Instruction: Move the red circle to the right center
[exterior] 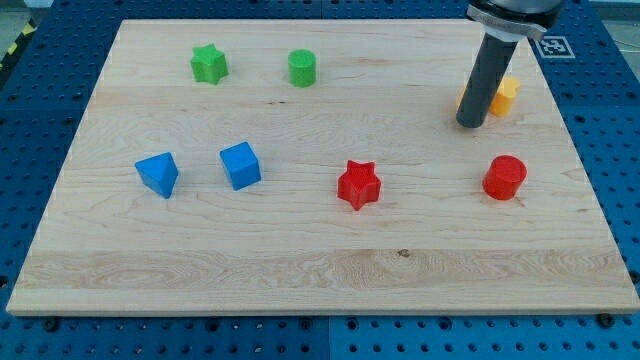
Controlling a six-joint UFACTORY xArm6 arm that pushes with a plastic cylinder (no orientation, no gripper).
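A pale wooden board (320, 260) fills most of the view, lying on a blue pegboard table (40, 120) whose holes show around its edges. Next in size is the dark rod (484, 80), coming down from the view's top right; it ends in my tip (469, 124), which rests on the board at the upper right. There are no fingers to speak of — the rod is a plain straight stick, grasping nothing. Just behind the rod, partly hidden by it, sit two small blocks: a yellow one (506, 95) on the rod's right side and another yellow one (463, 98) showing only as a sliver on its left, their shapes too covered to make out. The red circle (505, 177) stands at the right side of the board, about halfway up, below and a little to the right of my tip, and clearly apart from it. To its left, near the board's middle, lies the red star (358, 184). Further left are two blue blocks side by side — a blue cube (240, 165) and, nearer the left edge, a blue block of wedge-like shape (158, 174). Along the top of the board, well apart from the tip, stand the green star (208, 64) and, to its right, the green cylinder (302, 68).
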